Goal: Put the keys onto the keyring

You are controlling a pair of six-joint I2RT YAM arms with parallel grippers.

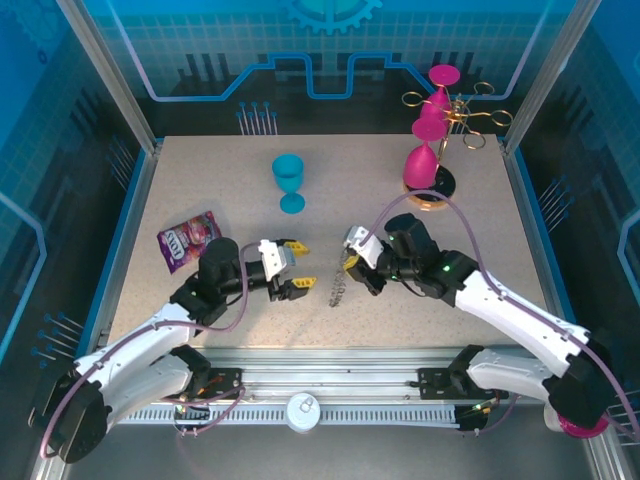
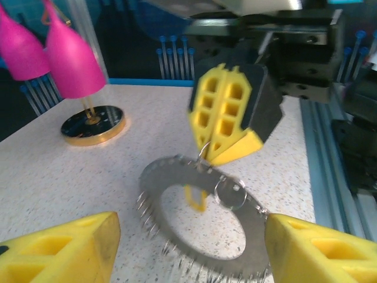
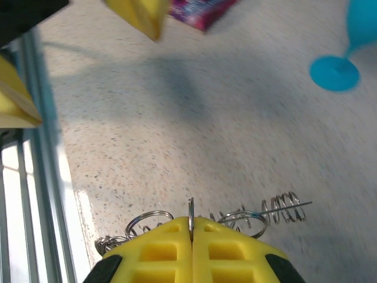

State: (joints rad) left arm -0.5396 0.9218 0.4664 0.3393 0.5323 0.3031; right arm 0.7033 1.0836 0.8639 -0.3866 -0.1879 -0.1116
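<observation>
The keyring (image 1: 337, 288) stands on edge over the desk (image 1: 200, 180) between the 2 tools. Its long axis runs near-to-far and its open face is turned toward the left tool (image 1: 298, 266), whose fingers are spread. The right tool (image 3: 191, 233) is pressed together, pinching the keyring's rim.

Both arms low and reaching inward: left arm (image 1: 140, 345) stretched from its near-left base, wrist roughly level, left gripper (image 1: 298, 266) pointing right with jaws wide apart; in the left wrist view its yellow fingers (image 2: 65, 250) sit at both bottom corners. The right arm (image 1: 510, 310) comes in from the near-right base, elbow bent, right gripper (image 1: 352, 262) pointing left, facing the left one, near but apart. Right jaws closed, pads (image 3: 224, 253) pressed together, pinching the thin edge of the keyring (image 2: 154, 177), tip tilted downward
</observation>
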